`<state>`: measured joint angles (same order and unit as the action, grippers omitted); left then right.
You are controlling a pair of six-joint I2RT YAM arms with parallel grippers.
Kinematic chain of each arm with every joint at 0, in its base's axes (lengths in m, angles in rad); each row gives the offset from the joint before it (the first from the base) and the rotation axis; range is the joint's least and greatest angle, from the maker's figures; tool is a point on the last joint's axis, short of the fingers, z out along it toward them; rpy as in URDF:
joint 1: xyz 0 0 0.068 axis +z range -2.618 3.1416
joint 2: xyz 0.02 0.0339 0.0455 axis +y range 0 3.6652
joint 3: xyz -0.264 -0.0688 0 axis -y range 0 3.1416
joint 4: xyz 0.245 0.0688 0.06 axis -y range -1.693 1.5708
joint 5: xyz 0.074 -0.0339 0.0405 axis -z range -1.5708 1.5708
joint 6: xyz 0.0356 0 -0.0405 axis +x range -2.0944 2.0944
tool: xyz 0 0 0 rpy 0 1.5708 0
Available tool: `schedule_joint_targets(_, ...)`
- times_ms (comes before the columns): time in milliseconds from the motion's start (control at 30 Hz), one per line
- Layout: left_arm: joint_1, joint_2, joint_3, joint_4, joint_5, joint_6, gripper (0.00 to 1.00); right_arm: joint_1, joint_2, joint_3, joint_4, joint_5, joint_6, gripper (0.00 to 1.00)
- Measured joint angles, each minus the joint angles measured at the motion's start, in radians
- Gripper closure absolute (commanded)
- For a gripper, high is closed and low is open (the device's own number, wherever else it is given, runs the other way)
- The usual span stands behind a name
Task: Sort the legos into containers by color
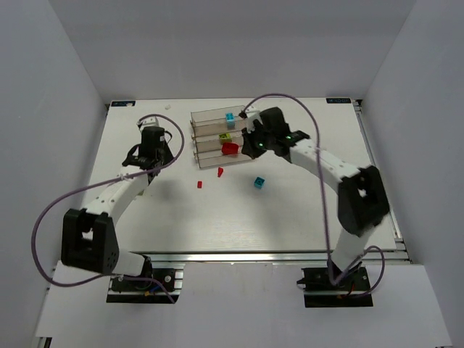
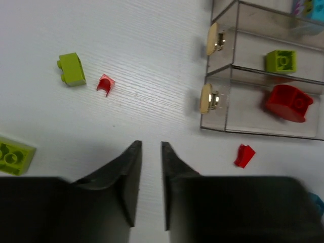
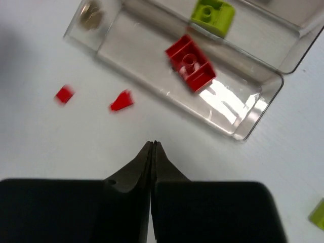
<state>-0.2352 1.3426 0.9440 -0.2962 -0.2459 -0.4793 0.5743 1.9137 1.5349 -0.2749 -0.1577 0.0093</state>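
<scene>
The right claw (image 3: 153,152) hangs pinched fully shut and empty, just off the near wall of the containers (image 3: 126,50). A red brick (image 3: 191,63) already lies in the nearest bin and a yellow-green brick (image 3: 212,12) in the next. The left claw (image 2: 151,152) shows only a narrow slit between its fingers and has hold of nothing. Loose legos lie on the worktop (image 1: 304,210): a red wedge (image 3: 121,101) and a red chip (image 3: 64,94) beside the bins, and a cyan brick (image 1: 258,182) further out.

The wedge looks like the natural next pick for the right claw. It would need to open before going down, then straddle the wedge across its flat sides, since I'd expect the sloped faces to squirt free. It should approach clear of the bin wall and release low, in the bin with the red brick.
</scene>
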Motion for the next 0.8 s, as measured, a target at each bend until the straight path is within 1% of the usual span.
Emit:
schedule_joint_targets(33, 0.011, 0.037, 0.024, -0.004, 0.004, -0.002, 0.75, -0.006, -0.097, -0.101, 0.043, -0.053, -0.037, 1.0)
schedule_joint_targets(67, 0.023, 0.075, 0.045, -0.01, 0.008, 0.002, 0.74, -0.013, -0.194, -0.186, 0.069, -0.101, -0.071, 0.81)
schedule_joint_targets(100, 0.034, 0.117, 0.071, -0.016, 0.012, 0.005, 0.69, -0.023, -0.285, -0.262, 0.096, -0.15, -0.094, 0.68)
schedule_joint_targets(133, 0.043, 0.163, 0.099, -0.026, 0.015, 0.008, 0.43, -0.034, -0.377, -0.329, 0.121, -0.201, -0.12, 0.55)
schedule_joint_targets(167, 0.049, 0.205, 0.122, -0.035, 0.017, 0.017, 0.34, -0.044, -0.451, -0.372, 0.134, -0.242, -0.139, 0.25)
schedule_joint_targets(200, 0.056, 0.251, 0.152, -0.052, 0.015, 0.018, 0.3, -0.057, -0.512, -0.403, 0.149, -0.287, -0.158, 0.19)
schedule_joint_targets(233, 0.062, 0.298, 0.184, -0.066, 0.012, 0.018, 0.23, -0.075, -0.57, -0.434, 0.173, -0.332, -0.183, 0.18)
schedule_joint_targets(267, 0.066, 0.341, 0.212, -0.078, 0.008, 0.023, 0.14, -0.089, -0.619, -0.464, 0.196, -0.371, -0.201, 0.18)
schedule_joint_targets(300, 0.069, 0.378, 0.237, -0.096, -0.001, 0.024, 0.14, -0.101, -0.657, -0.491, 0.214, -0.402, -0.213, 0.18)
schedule_joint_targets(367, 0.071, 0.435, 0.271, -0.116, -0.017, 0.024, 0.14, -0.136, -0.711, -0.547, 0.246, -0.462, -0.23, 0.21)
schedule_joint_targets(433, 0.07, 0.469, 0.287, -0.137, -0.031, 0.024, 0.14, -0.168, -0.717, -0.576, 0.25, -0.509, -0.235, 0.23)
schedule_joint_targets(533, 0.07, 0.507, 0.311, -0.167, -0.045, 0.013, 0.18, -0.215, -0.696, -0.587, 0.248, -0.555, -0.237, 0.26)
schedule_joint_targets(567, 0.07, 0.521, 0.325, -0.178, -0.055, 0.007, 0.21, -0.229, -0.694, -0.587, 0.248, -0.566, -0.237, 0.28)
schedule_joint_targets(800, 0.074, 0.622, 0.399, -0.212, -0.108, -0.043, 0.26, -0.293, -0.697, -0.59, 0.249, -0.64, -0.23, 0.32)
